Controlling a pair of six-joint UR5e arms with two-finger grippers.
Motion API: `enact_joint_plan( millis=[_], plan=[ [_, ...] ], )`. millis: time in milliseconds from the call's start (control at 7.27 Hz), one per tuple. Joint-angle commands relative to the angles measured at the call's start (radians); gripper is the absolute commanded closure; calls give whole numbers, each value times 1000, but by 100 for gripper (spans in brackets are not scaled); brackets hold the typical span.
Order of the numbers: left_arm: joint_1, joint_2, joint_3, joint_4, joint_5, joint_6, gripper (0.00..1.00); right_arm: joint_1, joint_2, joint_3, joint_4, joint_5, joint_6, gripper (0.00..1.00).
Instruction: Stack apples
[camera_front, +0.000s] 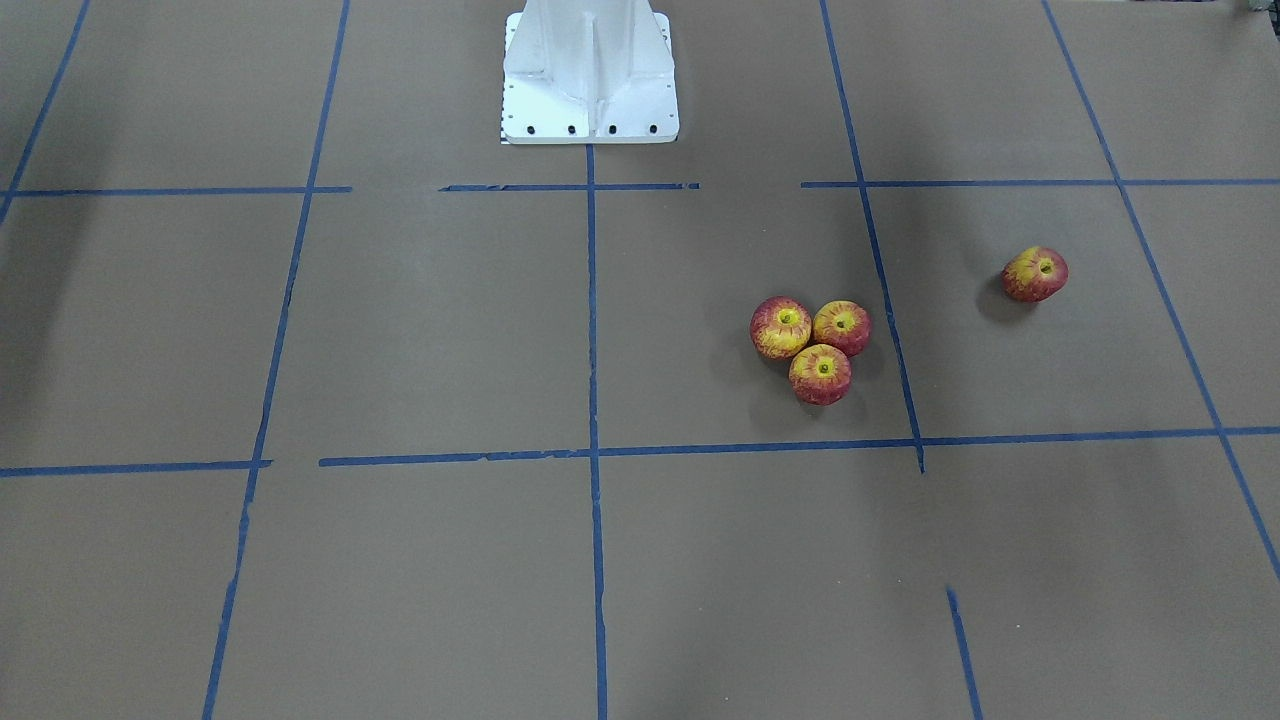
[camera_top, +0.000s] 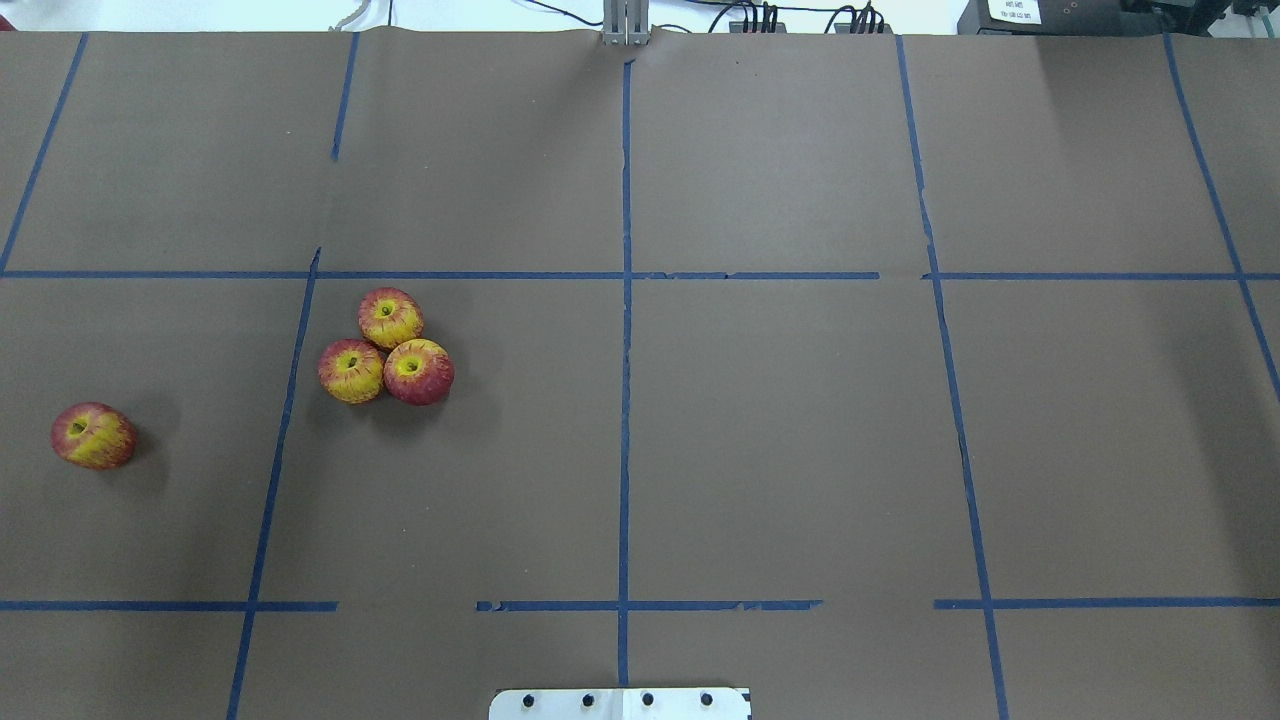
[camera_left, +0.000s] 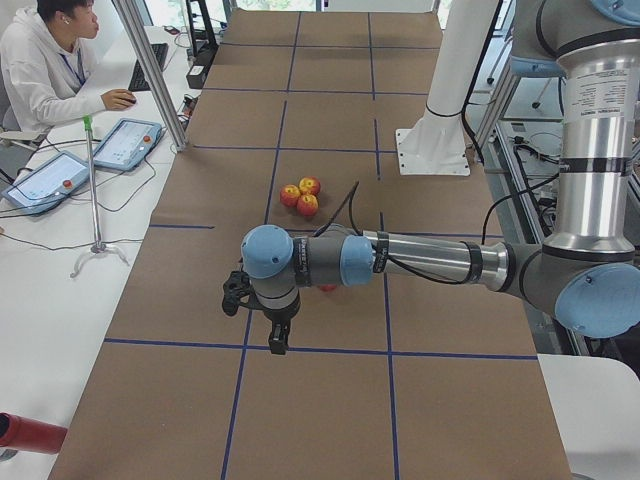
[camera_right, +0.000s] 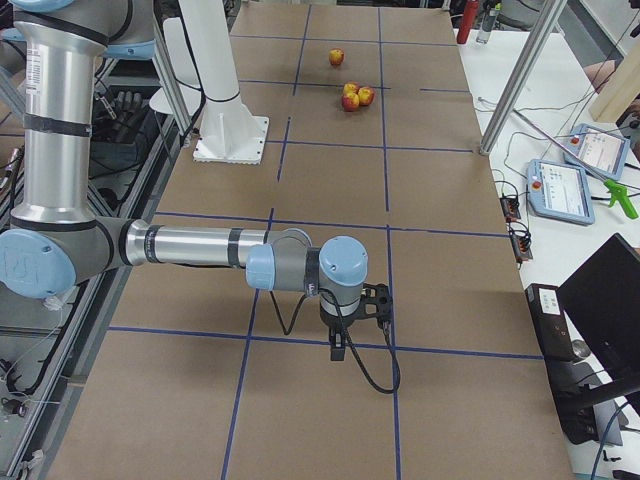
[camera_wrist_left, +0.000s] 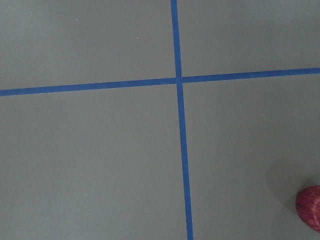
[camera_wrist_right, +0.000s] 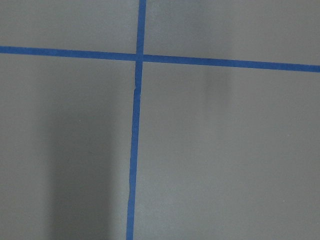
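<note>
Three red-and-yellow apples (camera_top: 390, 355) sit touching in a cluster on the table's left half, all resting on the paper; the cluster also shows in the front view (camera_front: 815, 345). Another apple (camera_top: 93, 435) lies alone farther left, tilted on its side, also in the front view (camera_front: 1035, 274). Its red edge shows in the left wrist view (camera_wrist_left: 310, 207). My left gripper (camera_left: 278, 345) hangs above the table near that lone apple, seen only in the left side view. My right gripper (camera_right: 338, 352) hangs over the table's right end, seen only in the right side view. I cannot tell whether either is open.
The table is covered in brown paper (camera_top: 780, 430) with a blue tape grid. The white robot base (camera_front: 590, 75) stands at the robot's edge. An operator (camera_left: 45, 60) sits beyond the far side with tablets (camera_left: 125, 143) and a stand.
</note>
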Motion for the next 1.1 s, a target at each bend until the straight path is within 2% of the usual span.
enact_joint_plan(
  millis=[0, 550, 688, 825, 962],
  plan=[
    [-1, 7, -12, 7, -45, -1, 0, 0, 0, 0, 0, 0, 0, 0],
    [1, 12, -40, -24, -48, -1, 0, 0, 0, 0, 0, 0, -2, 0],
    [51, 6, -41, -150, -50, -13, 0, 0, 0, 0, 0, 0, 0, 0],
    [159, 24, -38, -226, -80, -186, 0, 0, 0, 0, 0, 0, 0, 0],
    [279, 27, -41, -355, -71, -373, 0, 0, 0, 0, 0, 0, 0, 0]
  ],
)
